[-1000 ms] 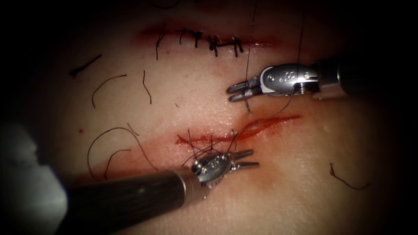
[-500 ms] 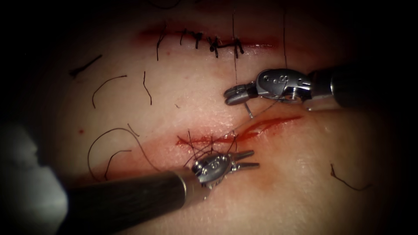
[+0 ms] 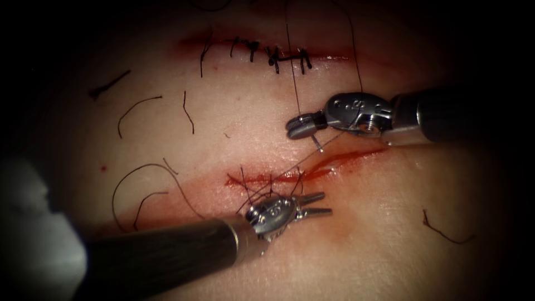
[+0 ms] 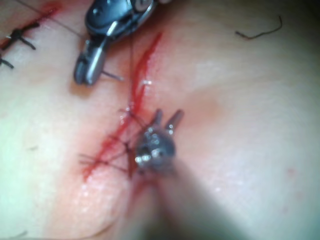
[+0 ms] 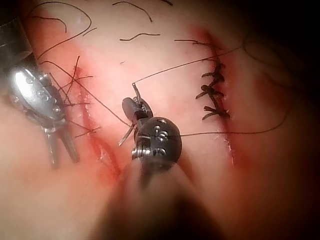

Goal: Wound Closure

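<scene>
My right tool (image 3: pixel 293 128) hangs just above the open right part of the lower cut (image 3: pixel 348 156), jaws shut on the needle (image 3: pixel 316 142) near mid-curve. A short end sticks out below the jaws, over the tissue and not in it; the needle (image 5: pixel 135 91) crosses the shut right tool (image 5: pixel 131 106). Thread (image 3: pixel 294 83) rises from the jaws, and another strand (image 3: pixel 304 160) runs down to the stitches (image 3: pixel 262 187) in the cut's left part. Just below those stitches my left tool (image 3: pixel 326 203) rests with jaws open, holding nothing; the left tool (image 4: pixel 168 116) looks the same close up.
A second cut (image 3: pixel 329 56) at the top is closed with dark stitches (image 3: pixel 273 56). Several loose cut ends of thread (image 3: pixel 136 108) lie on the tissue at left, one more (image 3: pixel 446 234) at lower right. Red fluid (image 3: pixel 189 192) spreads along the lower cut.
The right tool's jaws, open around the needle a second ago, have shut on it. The tool edged left and turned slightly; the strand to the stitches drew straighter. The left tool stayed put.
</scene>
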Controlling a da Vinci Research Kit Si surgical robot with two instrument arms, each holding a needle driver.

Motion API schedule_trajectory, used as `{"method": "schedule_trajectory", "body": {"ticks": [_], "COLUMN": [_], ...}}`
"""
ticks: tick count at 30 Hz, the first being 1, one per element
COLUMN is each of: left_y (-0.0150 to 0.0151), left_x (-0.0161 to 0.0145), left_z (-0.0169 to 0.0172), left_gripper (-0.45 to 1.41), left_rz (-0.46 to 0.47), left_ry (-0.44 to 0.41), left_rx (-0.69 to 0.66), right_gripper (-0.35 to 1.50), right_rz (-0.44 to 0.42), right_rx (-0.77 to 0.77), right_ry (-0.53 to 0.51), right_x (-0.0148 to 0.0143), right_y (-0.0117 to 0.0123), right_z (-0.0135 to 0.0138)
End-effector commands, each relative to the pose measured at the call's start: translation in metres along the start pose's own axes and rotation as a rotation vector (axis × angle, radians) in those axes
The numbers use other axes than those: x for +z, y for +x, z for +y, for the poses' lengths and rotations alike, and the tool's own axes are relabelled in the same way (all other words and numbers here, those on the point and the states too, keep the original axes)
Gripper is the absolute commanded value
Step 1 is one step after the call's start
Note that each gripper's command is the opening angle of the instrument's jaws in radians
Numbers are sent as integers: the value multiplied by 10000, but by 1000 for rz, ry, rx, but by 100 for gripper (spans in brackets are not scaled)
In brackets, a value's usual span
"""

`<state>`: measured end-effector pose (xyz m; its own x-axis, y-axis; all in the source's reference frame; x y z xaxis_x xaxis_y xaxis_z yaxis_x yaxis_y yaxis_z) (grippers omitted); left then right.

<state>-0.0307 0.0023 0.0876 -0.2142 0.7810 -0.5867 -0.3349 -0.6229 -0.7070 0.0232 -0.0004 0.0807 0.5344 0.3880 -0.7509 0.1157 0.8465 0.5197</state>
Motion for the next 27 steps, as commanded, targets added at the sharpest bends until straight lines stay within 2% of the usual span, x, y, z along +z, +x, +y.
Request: {"method": "schedule_trajectory", "body": {"ticks": [1, 8, 19, 22, 27], "left_y": [-6, -6, -7, -7, -7], "left_x": [8, 9, 9, 9, 9], "left_z": [1, 2, 2, 3, 3], "left_gripper": [34, 34, 34, 34, 34], "left_rz": [-1, -1, -4, -4, -4], "left_ry": [-2, -2, -4, -4, -4], "left_rx": [-2, -2, -1, -1, -1], "right_gripper": [-35, -35, -35, -35, -35], "right_rz": [9, 25, 57, 60, 65], "right_rx": [-7, -158, -221, -214, -15], "right_ry": [-19, -65, -116, -123, -108], "right_x": [6, 5, 0, -1, 0], "right_y": [0, 5, 12, 13, 11], "right_z": [3, 8, 15, 15, 12]}}
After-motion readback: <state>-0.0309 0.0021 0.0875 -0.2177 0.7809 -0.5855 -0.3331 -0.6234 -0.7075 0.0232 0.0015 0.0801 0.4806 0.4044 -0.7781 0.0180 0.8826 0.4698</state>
